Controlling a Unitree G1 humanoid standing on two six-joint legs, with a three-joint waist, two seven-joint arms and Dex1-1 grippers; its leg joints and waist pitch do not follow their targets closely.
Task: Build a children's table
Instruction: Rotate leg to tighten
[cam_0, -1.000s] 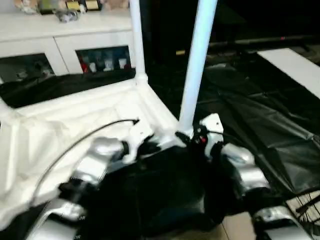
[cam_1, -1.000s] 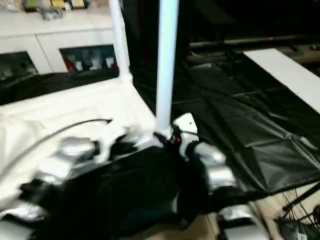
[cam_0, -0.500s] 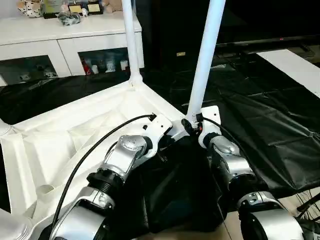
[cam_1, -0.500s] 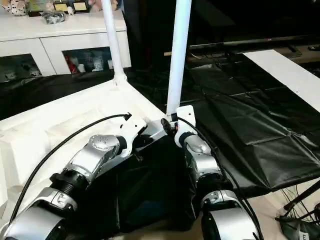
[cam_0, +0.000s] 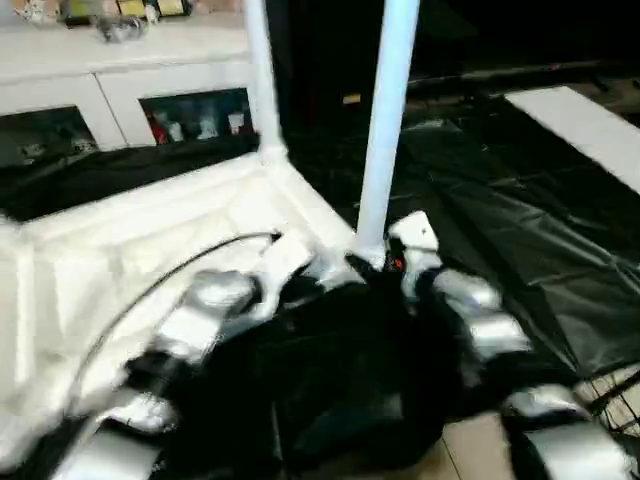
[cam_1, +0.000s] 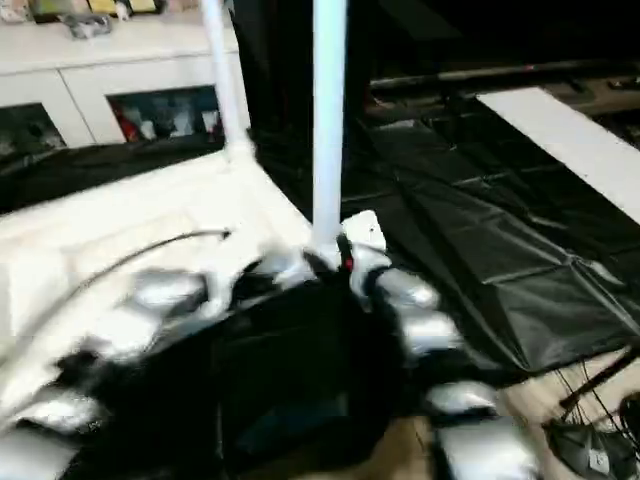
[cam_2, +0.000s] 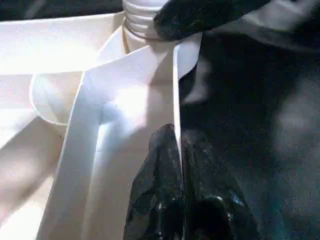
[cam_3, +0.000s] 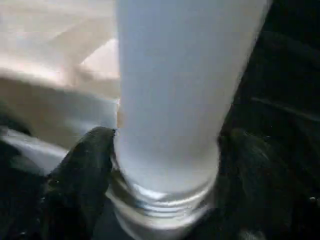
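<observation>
The children's table's white tabletop lies upside down, ribbed underside up. Two white legs stand upright in its corner sockets, a far one and a near one. My left gripper is shut on the tabletop's thin rim just beside the near corner. My right gripper is open around the near leg's base. Its black fingers stand close on either side of the tube, just above the threaded collar.
A white cabinet with glass doors stands at the back left. Crumpled black sheeting covers the work table to the right, with a white board lying beyond it. A black cable arcs over my left forearm.
The head views have shifted and blurred, so the camera moved. Both grippers stay at the near corner and both legs stay upright.
</observation>
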